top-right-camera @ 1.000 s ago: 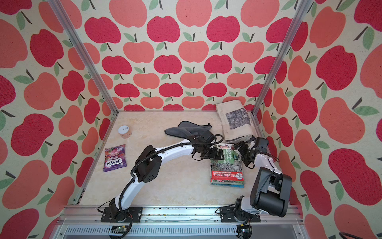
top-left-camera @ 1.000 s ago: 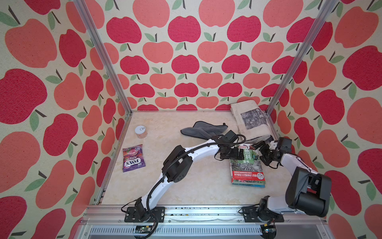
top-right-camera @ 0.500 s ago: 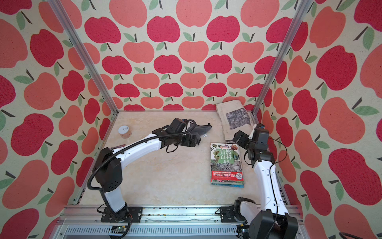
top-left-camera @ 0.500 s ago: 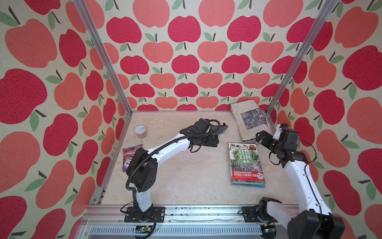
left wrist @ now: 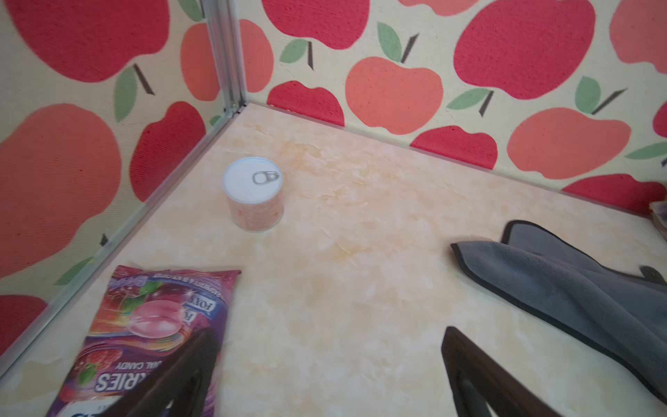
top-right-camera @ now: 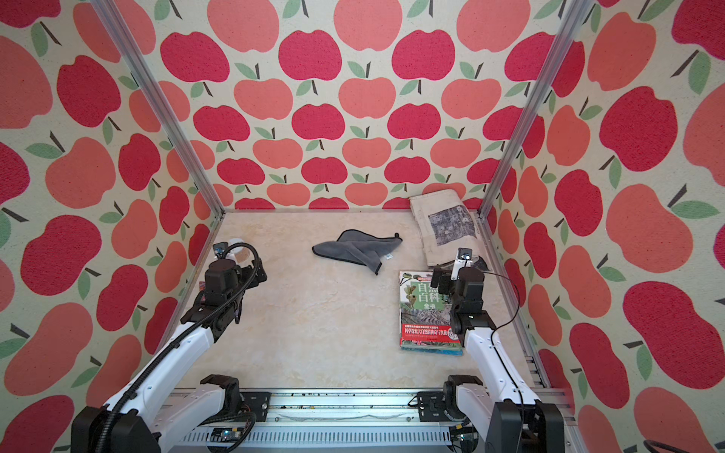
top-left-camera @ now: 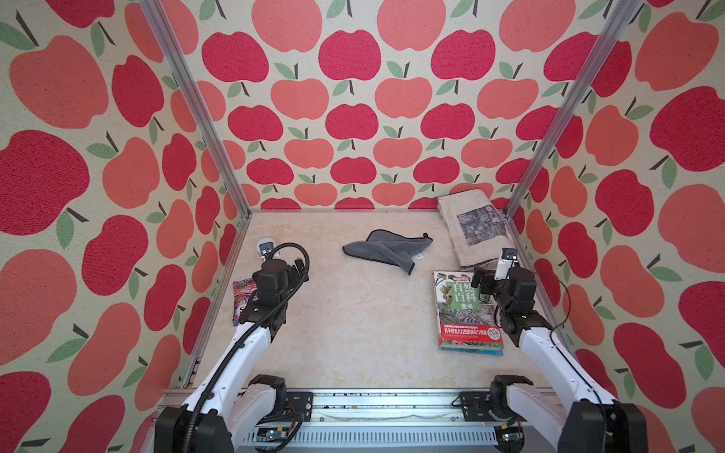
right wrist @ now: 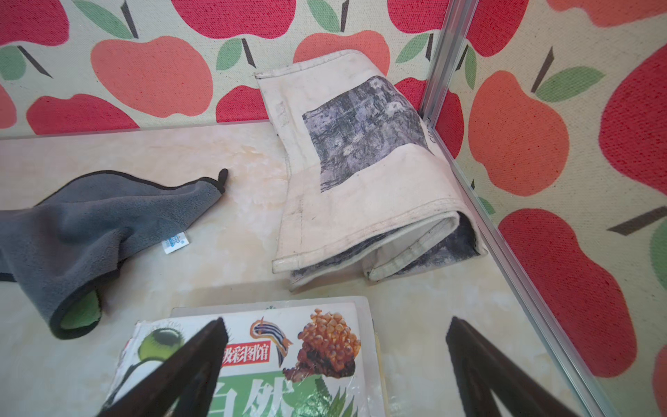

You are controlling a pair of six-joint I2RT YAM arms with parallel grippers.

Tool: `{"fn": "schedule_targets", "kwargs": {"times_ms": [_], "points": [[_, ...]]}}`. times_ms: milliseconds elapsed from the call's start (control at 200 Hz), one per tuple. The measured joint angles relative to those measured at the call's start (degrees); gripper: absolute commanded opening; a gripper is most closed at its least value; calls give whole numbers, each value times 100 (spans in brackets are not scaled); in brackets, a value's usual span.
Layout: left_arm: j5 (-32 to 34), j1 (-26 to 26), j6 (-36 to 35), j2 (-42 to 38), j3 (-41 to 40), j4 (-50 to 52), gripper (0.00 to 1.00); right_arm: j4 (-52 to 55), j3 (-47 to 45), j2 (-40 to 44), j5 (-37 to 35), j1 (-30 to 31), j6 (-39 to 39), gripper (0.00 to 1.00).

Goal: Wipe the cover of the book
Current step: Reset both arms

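In both top views the flat green illustrated paperback book is lying near right, and the crumpled grey microfibre cloth far centre, apart. Left gripper and right gripper are hovering empty, fingers spread. Likely step: drawing the arms back, which leaves the cloth untouched.

This is a robot test cell of the kind a lab sets up, not a lived-in room. It is a small booth whose walls carry a loud apple-print covering between bare aluminium posts, with a marble-look tabletop for a floor. A left arm and a right arm are bolted to a metal rail along the open front. A book, grey cloth, candy bag, sealed can and folded canvas bag lie about as household props.
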State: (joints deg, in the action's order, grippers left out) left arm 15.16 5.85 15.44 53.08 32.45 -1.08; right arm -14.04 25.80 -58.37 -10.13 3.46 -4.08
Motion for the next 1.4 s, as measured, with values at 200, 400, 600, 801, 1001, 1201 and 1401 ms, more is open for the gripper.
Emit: {"fn": "schedule_targets", "kwargs": {"times_ms": [200, 400, 600, 801, 1001, 1201, 1401], "points": [[546, -671, -474, -393, -929, -885, 99, -1434, -496, -721, -116, -177, 155, 99], [844, -745, -752, 649, -1510, -2238, 99, -2806, -850, -1587, -131, -302, 160, 99], [623, -938, -826, 1672, -1880, -3512, 99, -4190, -1296, -1921, 181, -295, 234, 99], [-94, -1204, -916, 2238, -1834, -4295, 99, -5442, -1246, -3272, 358, -199, 280, 99], [-566, -1259, -994, 3370, -1617, -5147, 99, -4881, -678, -3263, 205, -105, 389, 99], [-715, -791, -1397, 3932, -1296, -5394, 99, -4636, -634, -3261, 138, -20, 479, 99], [-675, -782, -1539, 3939, -1287, -5624, 99, -4566, -625, -3261, 175, 122, 697, 99]]}}
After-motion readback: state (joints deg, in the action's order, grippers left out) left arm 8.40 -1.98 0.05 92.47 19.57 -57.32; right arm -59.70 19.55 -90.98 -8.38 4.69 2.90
